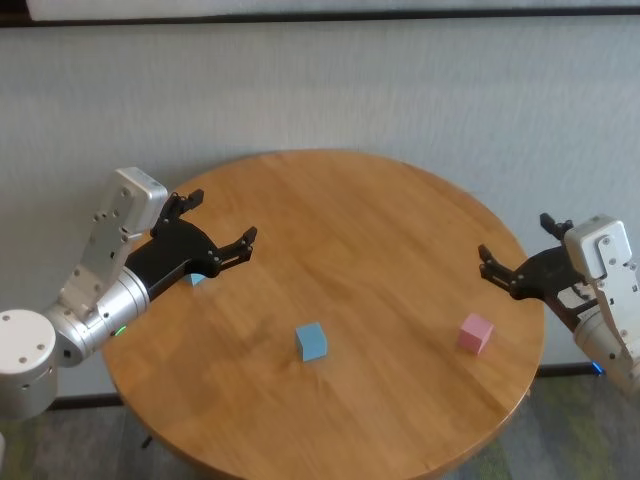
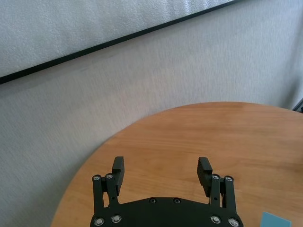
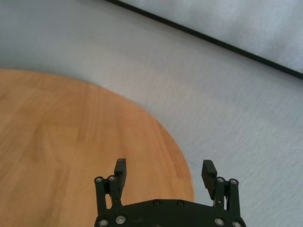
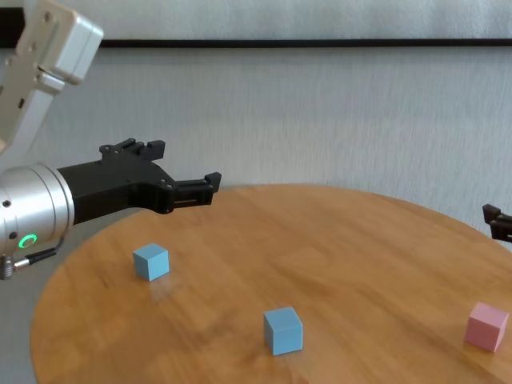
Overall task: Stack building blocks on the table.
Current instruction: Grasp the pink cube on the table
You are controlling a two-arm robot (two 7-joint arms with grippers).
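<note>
One light blue building block [image 1: 312,341] [image 4: 283,330] sits near the middle of the round wooden table [image 1: 380,230]. A second light blue block [image 4: 151,262] [image 2: 277,220] rests near the table's left edge, just below my left gripper [image 1: 220,220] [image 2: 161,168], which hovers open and empty above it. The pink block [image 1: 476,333] [image 4: 487,326] lies near the right edge. My right gripper [image 1: 515,240] [image 3: 165,168] hangs open and empty over the table's right rim, behind the pink block. All three blocks stand apart on the wood.
A grey wall [image 1: 330,90] with a dark horizontal strip stands behind the table. The table's rim [image 3: 182,156] curves close under the right gripper. Bare wood stretches across the far half of the table [image 4: 336,232].
</note>
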